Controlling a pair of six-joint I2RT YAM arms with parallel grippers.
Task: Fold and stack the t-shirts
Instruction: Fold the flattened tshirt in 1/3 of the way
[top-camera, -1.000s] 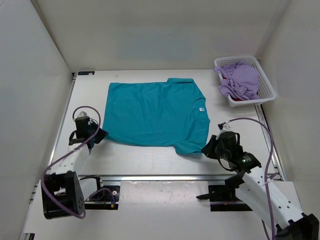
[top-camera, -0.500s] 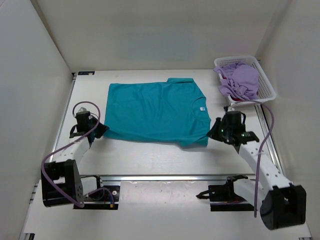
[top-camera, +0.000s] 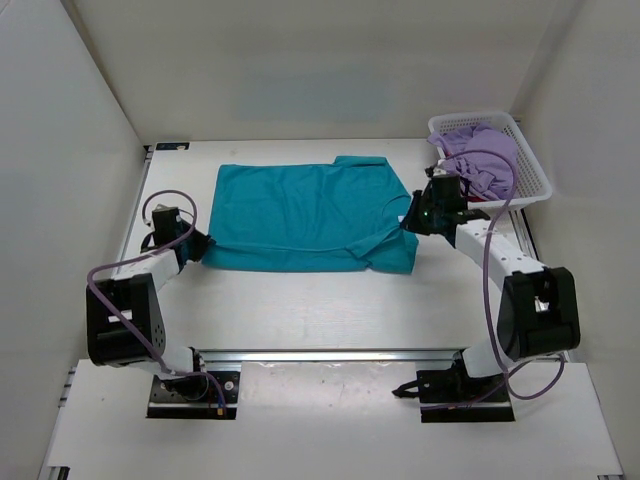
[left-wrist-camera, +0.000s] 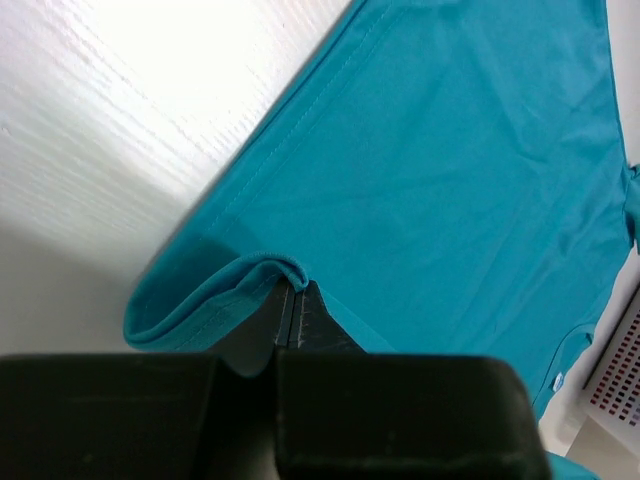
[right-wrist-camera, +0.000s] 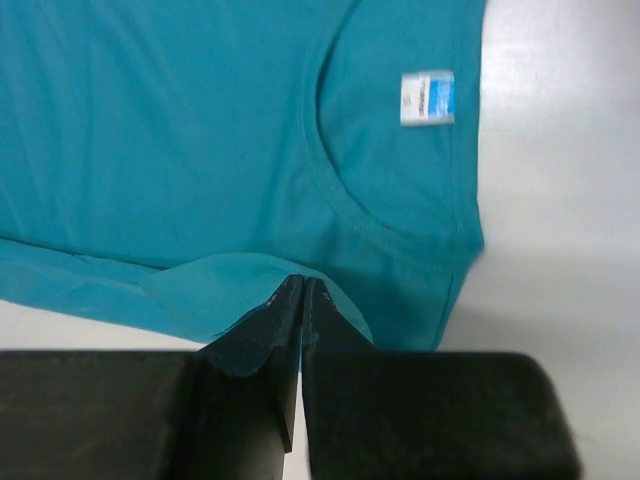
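L tool (left-wrist-camera: 292, 295), R tool (right-wrist-camera: 303, 288) pinch teal shirt (top-camera: 300, 212) edge.

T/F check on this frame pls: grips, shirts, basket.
1. The left gripper and right gripper are both shut on the teal shirt's near edge. True.
2. The purple shirt is spread out flat. False: it is bunched in the basket.
3. A neck label shows at the teal shirt's collar. True.
4. The basket stands beside the left gripper. False: it is at the table's far right corner.
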